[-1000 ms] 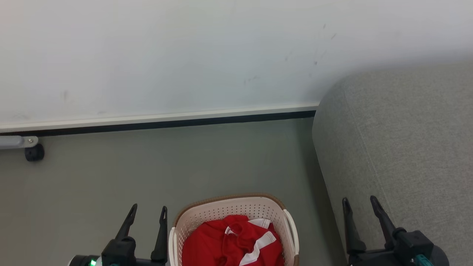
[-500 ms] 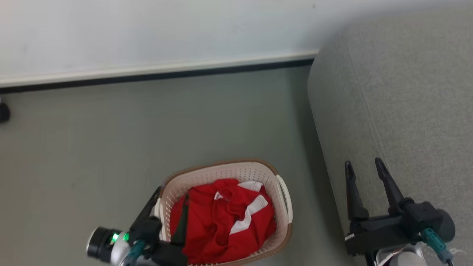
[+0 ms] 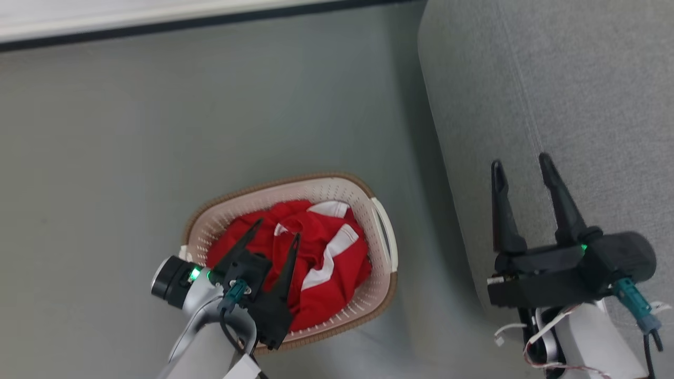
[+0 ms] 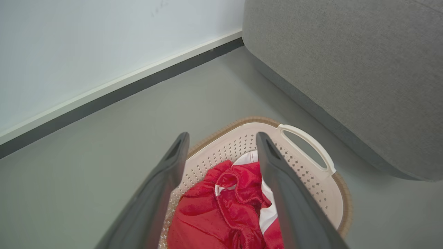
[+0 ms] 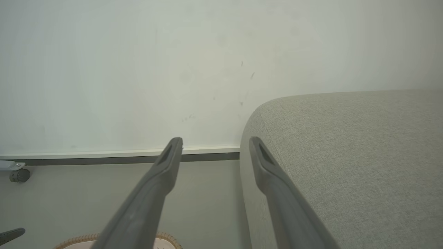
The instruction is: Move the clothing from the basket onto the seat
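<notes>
The red clothing [image 3: 321, 247] with white stripes lies bunched inside the cream perforated basket [image 3: 274, 181], which stands on the floor. My left gripper [image 3: 277, 229] hangs open just above the clothing's left part, its fingers pointing over the pile. In the left wrist view the clothing [image 4: 225, 207] shows between and below the open left gripper [image 4: 222, 135], apart from both fingers, inside the basket [image 4: 311, 180]. My right gripper [image 3: 519, 160] stands open and holds nothing above the near edge of the light grey seat [image 3: 579, 79]. In the right wrist view it [image 5: 215, 139] points past the seat's corner [image 5: 346, 155].
Grey floor [image 3: 131, 131] surrounds the basket, with a gap between it and the seat's side. A white wall with a dark skirting line [image 3: 210, 21] runs along the back. A small dark caster [image 5: 19, 174] sits by the wall at far left.
The head camera has tilted down, so the whole picture has shifted. My left gripper has moved right, from beside the basket to over the clothing. Both grippers stay open.
</notes>
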Controlling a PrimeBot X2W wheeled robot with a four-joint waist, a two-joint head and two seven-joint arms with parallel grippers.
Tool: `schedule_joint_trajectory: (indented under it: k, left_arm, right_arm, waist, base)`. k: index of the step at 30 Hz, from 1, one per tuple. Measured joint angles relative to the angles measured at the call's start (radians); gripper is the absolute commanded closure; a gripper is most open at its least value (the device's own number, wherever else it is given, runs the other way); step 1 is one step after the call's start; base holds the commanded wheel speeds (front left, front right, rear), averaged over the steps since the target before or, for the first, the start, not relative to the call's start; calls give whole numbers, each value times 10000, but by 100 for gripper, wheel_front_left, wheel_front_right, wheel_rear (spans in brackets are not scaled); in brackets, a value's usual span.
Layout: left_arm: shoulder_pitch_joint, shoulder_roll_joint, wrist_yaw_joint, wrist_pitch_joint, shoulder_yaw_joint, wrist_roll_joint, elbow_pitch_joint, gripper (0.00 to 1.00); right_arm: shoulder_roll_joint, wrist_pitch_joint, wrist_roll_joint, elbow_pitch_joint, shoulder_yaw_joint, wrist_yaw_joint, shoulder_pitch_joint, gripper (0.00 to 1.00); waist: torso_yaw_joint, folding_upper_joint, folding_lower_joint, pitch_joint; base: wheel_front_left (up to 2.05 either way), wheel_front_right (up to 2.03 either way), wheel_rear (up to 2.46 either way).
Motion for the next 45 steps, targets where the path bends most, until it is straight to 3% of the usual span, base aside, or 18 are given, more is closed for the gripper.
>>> schedule_joint_trajectory:
  k: [15,32,45]
  left_arm:
    - [-1747,-88,-211,426,-556,447,1638,0]
    - [-3885,-132,-121,612,-598,621,2987,0]
    - [-4911,-186,-17,339,-629,644,4015,0]
  right_arm:
    - [-6,-2,-157,-894,-313,2,-1401,0]
    - [-96,-4,-575,-2128,-679,0,-2554,0]
    - [-92,-4,-842,-2539,-451,29,-2938,0]
  waist:
    - [-460,1,-1,2127]
    - [-551,1,-1,4667]
    - [-446,0,-3,5720]
  base:
    - [0,0,0]
    - [0,0,0]
    - [0,0,0]
